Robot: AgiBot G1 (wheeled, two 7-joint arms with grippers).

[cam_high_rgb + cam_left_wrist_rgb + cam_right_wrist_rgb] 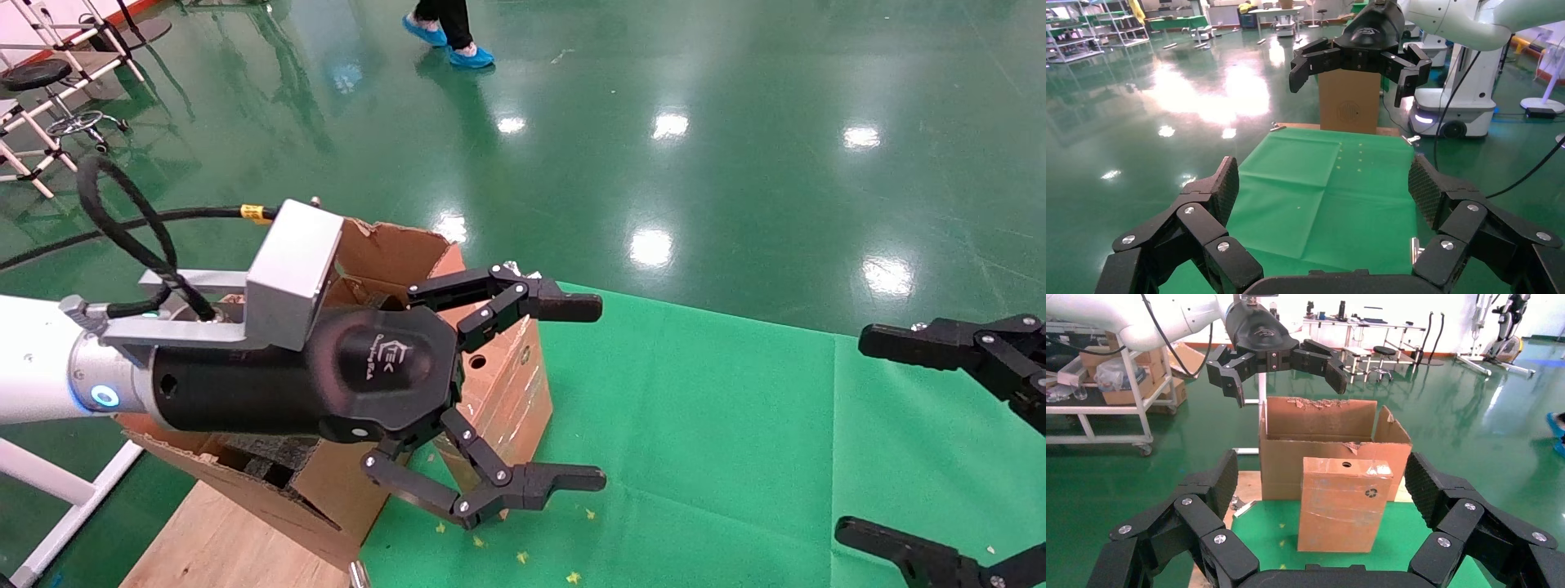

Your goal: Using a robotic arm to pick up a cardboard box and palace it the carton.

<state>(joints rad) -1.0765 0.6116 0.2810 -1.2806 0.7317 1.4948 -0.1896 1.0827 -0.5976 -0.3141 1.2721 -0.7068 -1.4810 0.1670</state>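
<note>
on the green cloth, at its left end, you have the cardboard box standing upright, its round punched hole near the top and a small recycling mark on the face turned toward the right arm. directly behind it, touching or nearly so, stands the carton, open at the top with torn, ragged flap edges; from the head view you can see black foam inside its near end. the carton rests on a wooden surface at the cloth's left border. your left gripper, on the white robotic arm with the silver wrist block, hangs in the air above the box and carton, its fingers spread wide and holding nothing. your right gripper sits at the far right edge of the cloth, well apart from the box, its fingers likewise spread wide with nothing between them. a person in blue shoe covers stands on the glossy green floor beyond.
</note>
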